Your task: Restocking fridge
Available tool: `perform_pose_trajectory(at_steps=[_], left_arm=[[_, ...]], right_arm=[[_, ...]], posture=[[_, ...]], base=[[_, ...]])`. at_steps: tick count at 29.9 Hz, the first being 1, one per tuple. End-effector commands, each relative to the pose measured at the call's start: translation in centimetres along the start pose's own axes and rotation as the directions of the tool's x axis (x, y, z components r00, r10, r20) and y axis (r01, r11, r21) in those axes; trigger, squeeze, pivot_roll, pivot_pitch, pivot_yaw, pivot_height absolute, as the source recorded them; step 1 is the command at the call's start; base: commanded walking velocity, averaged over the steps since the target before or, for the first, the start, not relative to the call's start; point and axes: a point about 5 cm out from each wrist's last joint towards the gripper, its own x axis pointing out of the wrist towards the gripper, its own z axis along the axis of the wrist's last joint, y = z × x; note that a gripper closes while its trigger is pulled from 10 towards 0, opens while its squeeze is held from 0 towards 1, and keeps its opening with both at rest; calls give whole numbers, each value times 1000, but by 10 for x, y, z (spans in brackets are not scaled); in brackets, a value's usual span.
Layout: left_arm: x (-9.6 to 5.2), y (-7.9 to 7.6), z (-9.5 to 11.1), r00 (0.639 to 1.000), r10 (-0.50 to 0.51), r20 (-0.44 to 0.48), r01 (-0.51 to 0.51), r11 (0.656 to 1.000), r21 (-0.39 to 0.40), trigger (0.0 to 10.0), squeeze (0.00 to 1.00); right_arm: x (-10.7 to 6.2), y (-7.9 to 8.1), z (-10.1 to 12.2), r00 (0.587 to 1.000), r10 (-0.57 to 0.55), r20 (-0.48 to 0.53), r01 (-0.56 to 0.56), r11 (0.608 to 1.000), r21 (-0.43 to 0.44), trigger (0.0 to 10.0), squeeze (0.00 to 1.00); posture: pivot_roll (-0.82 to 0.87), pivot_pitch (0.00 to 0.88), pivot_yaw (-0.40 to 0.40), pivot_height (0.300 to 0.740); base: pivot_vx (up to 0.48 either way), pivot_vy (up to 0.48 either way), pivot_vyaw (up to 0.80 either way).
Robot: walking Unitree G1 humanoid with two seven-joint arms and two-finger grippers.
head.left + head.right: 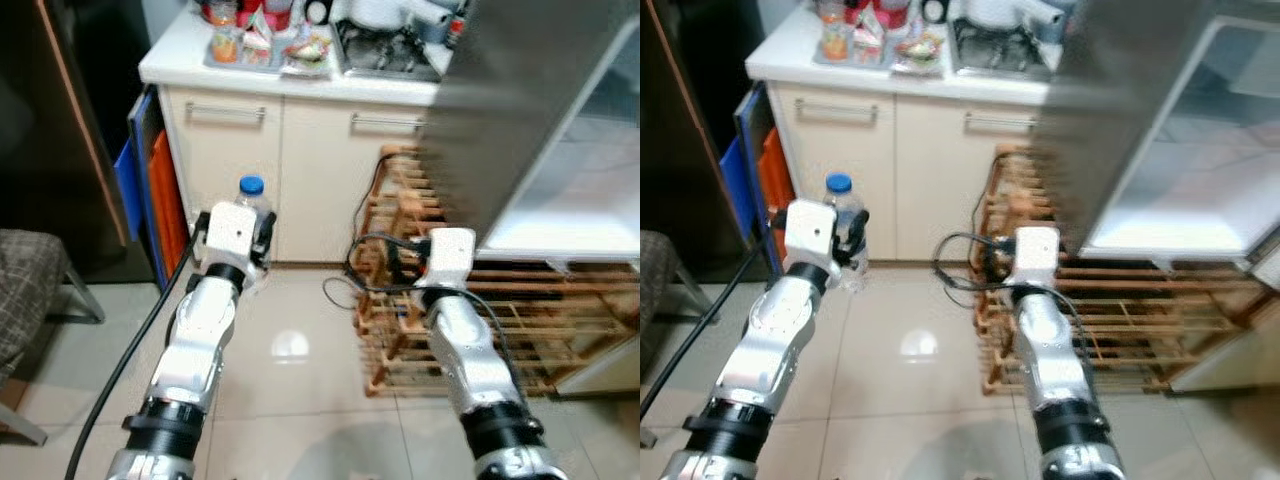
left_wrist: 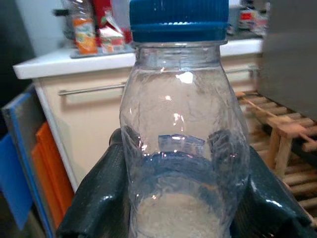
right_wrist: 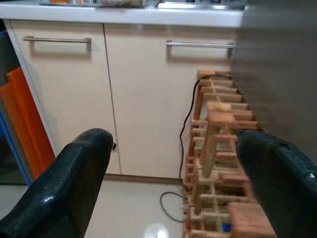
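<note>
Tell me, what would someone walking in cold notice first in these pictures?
Most striking is the clear plastic bottle with a blue cap, clamped upright in the left end effector and held out above the tiled floor before the cream cabinets. To the right, the open fridge door looms large, with a wooden rack standing under it. The right end effector is open and holds nothing, pointing toward that rack.

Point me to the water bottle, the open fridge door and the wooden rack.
water bottle [image 2: 179, 124], left wrist view, clear body below the blue cap
fridge door [image 1: 500, 110], left eye view, grey outer face
wooden rack [image 1: 560, 330], left eye view, slats under the fridge
</note>
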Motion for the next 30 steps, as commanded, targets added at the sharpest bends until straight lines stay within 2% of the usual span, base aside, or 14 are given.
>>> perform_pose_trajectory(at_steps=[1,5,8,10,13,17,19,22,27,30], left_arm=[[6,-4,10,999,15,50,-15,1000,-11,10000,180],[8,-3,8,999,12,40,-11,1000,-22,10000,173],[8,-3,8,999,5,39,-4,1000,-17,10000,173],[11,-1,4,1000,8,21,-9,999,31,10000,173],[14,-1,-3,1000,1,-13,0,998,61,10000,157],[22,-6,2,1000,-13,8,13,999,39,10000,129],[22,-10,3,998,-50,24,50,999,15,10000,133],[22,-14,-5,998,-70,-8,70,998,8,10000,125],[23,-25,-1,992,-125,24,125,992,-6,10000,86],[24,-26,-2,992,-124,26,124,992,-17,10000,75]], right_arm=[[-5,-17,-3,999,-39,2,39,998,-48,10000,16],[-10,-27,-9,998,-66,-8,65,996,-59,10000,16],[-13,-28,-11,997,-76,-10,75,996,-54,10000,24],[-17,-29,-16,996,-89,-19,88,994,-59,10000,24],[-20,-27,-21,995,-93,-29,91,993,-70,10000,20],[-20,-29,-22,995,-97,-20,94,991,-90,10000,27],[-19,-32,-23,993,-117,-23,114,989,-93,10000,31],[-17,-37,-23,988,-155,-15,153,983,-102,10000,39],[-14,-35,-14,990,-135,28,137,985,-106,10000,43],[-16,-40,-21,985,-174,-3,173,981,-87,10000,43]], posture=[[-23,0,-18,740],[-35,0,-16,740],[-43,0,-14,740],[-44,0,-16,740],[-45,0,-16,740],[-47,0,-6,740],[-49,0,4,740],[-57,0,11,740],[-70,0,21,740],[-75,0,25,740]], base=[[0,-472,0],[0,-469,0],[0,-470,0],[0,-471,0],[0,-461,0],[0,0,-752],[0,0,-744],[0,0,-744],[0,0,-742],[0,0,-723]])
